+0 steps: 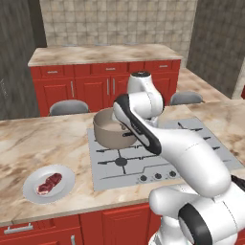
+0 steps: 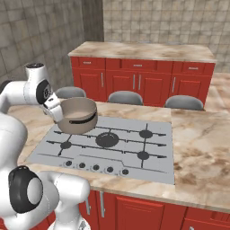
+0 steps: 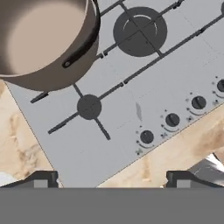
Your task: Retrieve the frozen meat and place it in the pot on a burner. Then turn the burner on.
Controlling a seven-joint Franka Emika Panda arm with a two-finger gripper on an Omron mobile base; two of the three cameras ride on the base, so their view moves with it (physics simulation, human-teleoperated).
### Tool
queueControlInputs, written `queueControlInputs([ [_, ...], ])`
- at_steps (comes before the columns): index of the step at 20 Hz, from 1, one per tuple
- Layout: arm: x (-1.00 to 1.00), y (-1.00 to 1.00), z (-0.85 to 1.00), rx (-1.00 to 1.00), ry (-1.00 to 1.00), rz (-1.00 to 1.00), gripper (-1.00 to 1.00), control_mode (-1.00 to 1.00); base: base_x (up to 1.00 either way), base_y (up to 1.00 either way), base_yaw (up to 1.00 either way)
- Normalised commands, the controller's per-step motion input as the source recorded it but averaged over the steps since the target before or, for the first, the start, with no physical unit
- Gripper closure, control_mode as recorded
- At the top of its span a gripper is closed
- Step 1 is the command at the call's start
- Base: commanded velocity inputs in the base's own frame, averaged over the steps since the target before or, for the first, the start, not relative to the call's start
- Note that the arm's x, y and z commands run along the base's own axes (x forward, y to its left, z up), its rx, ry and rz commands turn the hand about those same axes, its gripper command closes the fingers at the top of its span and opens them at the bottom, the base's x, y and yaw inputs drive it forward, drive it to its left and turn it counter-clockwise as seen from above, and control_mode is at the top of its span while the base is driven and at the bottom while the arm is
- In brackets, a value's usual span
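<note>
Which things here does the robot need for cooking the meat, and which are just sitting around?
Needed:
the frozen meat on the white plate
the pot on a back burner
the stove knobs
the open gripper

Just there:
the grey stools
the red cabinets

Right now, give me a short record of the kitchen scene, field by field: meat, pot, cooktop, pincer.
meat: raw red steak lying on a white plate on the marble counter, left of the cooktop
pot: grey-brown pot with dark side handle, on the cooktop's far left burner, nothing inside
cooktop: grey gas cooktop, row of knobs along its front edge
pincer: pincer open, holding nothing, above the cooktop's front part beside the pot
</note>
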Motion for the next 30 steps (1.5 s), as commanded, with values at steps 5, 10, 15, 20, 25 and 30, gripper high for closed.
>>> queueControlInputs([
  [5, 0.08, 0.70, -0.36, 0.12, 0.06, -0.35, -1.00, -1.00, 0.00, 0.00, 0.00],
  [10, 0.34, 0.61, -0.29, 0.00, 0.03, -0.14, -1.00, -1.00, 0.00, 0.00, 0.00],
  [15, 0.13, 0.35, -0.17, 0.00, 0.07, -0.04, -1.00, -1.00, 0.00, 0.00, 0.00],
  [20, 0.43, 0.54, -0.14, 0.00, 0.04, 0.00, -1.00, -1.00, 0.00, 0.00, 0.00],
  [25, 0.24, 0.76, -0.24, 0.03, 0.00, -0.04, -1.00, -1.00, 0.00, 0.00, 0.00],
  [30, 0.06, 0.68, -0.27, 0.05, 0.00, -0.07, -1.00, -1.00, 0.00, 0.00, 0.00],
])
